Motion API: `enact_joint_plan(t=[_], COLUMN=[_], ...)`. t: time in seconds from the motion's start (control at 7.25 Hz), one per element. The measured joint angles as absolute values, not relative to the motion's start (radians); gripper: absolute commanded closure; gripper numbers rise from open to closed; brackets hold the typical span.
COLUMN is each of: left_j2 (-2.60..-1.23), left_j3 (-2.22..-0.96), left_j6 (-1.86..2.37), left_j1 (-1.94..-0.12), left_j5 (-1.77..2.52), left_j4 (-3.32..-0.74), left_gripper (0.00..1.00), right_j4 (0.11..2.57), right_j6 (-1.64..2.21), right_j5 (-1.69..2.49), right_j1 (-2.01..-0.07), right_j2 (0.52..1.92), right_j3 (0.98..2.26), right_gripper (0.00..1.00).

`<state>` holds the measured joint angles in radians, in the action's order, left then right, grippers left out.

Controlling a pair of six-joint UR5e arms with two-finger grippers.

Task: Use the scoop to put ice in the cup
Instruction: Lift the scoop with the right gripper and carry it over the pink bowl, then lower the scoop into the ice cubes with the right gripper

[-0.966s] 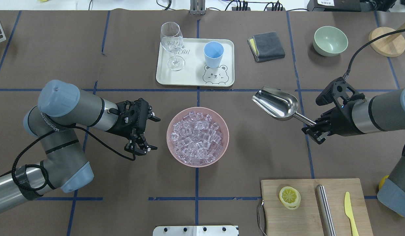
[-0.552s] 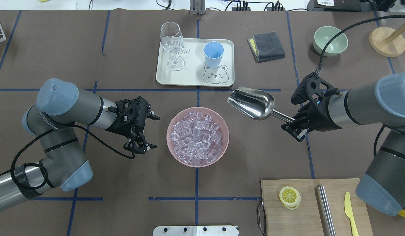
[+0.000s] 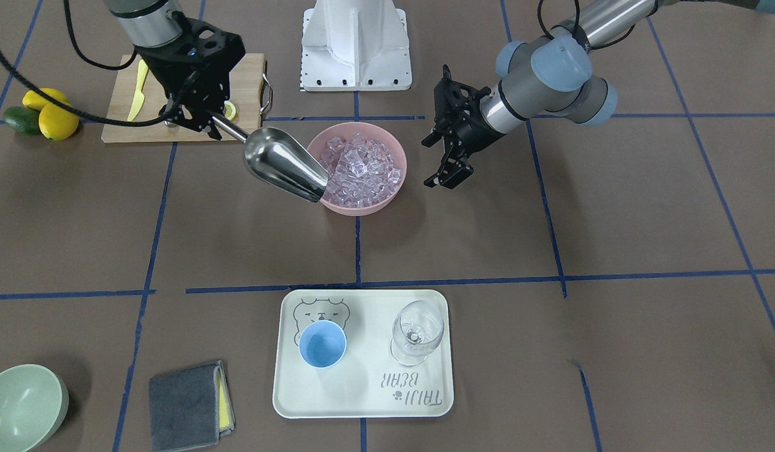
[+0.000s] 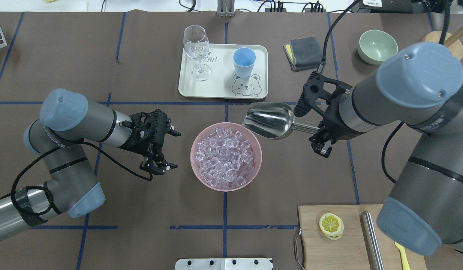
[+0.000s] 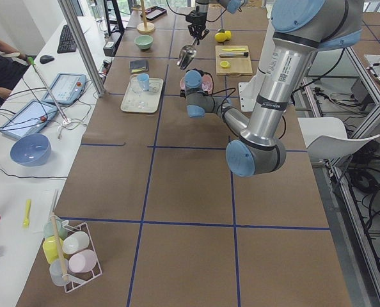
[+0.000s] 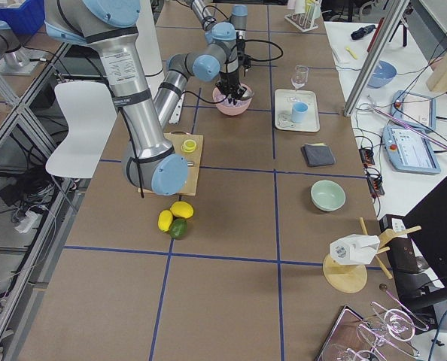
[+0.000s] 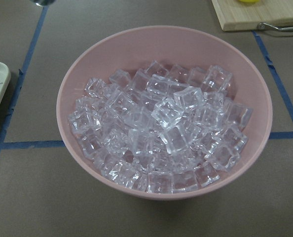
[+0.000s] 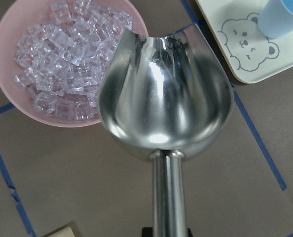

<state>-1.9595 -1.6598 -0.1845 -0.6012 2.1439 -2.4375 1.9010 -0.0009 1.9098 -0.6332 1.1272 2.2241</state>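
While the right gripper (image 4: 321, 139) has its two black fingers pinched tight on the end of the short cylindrical handle, the scoop (image 4: 270, 120) hangs with its open mouth tipped down toward the far right rim of the pink bowl (image 7: 161, 45). The right wrist view shows the front lip of the trough overlapping that rim. It does not show whether the steel meets the plastic. The trough is deep and rounded, polished to a mirror, and nothing lies in it. The ice (image 7: 161, 128) is all in the bowl, a heap of small, clear, glassy, roughly cubic pieces with wet-looking facets, piled nearly to the smooth matte rim. The left gripper (image 4: 170, 150) hovers just beside the bowl on its other side, above the table (image 4: 66, 56), which is covered in brown paper with blue tape lines. Its fingers are spread wide apart with nothing between them. The cup (image 4: 244, 62) is a plain light-blue opaque round, and it stands upright beyond the bowl on a cream rectangular tray (image 4: 220, 84) with rounded corners and a printed bear. A clear stemmed wine glass (image 4: 197, 48) stands near the cup on the same tray. A folded grey cloth (image 4: 305, 52) lies to the tray's right, and a glossy pale green bowl (image 4: 377, 47) sits beyond it.
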Motion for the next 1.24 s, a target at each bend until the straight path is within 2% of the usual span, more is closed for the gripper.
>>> enact_joint_plan(t=[0.14,0.41,1.24], left_j2=[-1.959,-1.959,-1.957], left_j3=[-1.659,-1.657,-1.647], left_j6=[-0.184,-0.184,-0.181], left_j1=[-0.601,-0.601,-0.599], left_j5=[2.143,2.143,2.141], left_j4=[-2.437,-2.437,-2.437], left_gripper=[0.0,0.0,0.0], right_j4=[2.051,2.198,2.516], right_j6=[-0.034,-0.082,-0.219], right_j5=[1.861,1.806,1.746], right_j1=[-0.597,-0.544,-0.522], right_j2=[1.055,0.993,0.721], right_j3=[2.234,2.226,2.049], right_gripper=[1.0,1.0,1.0])
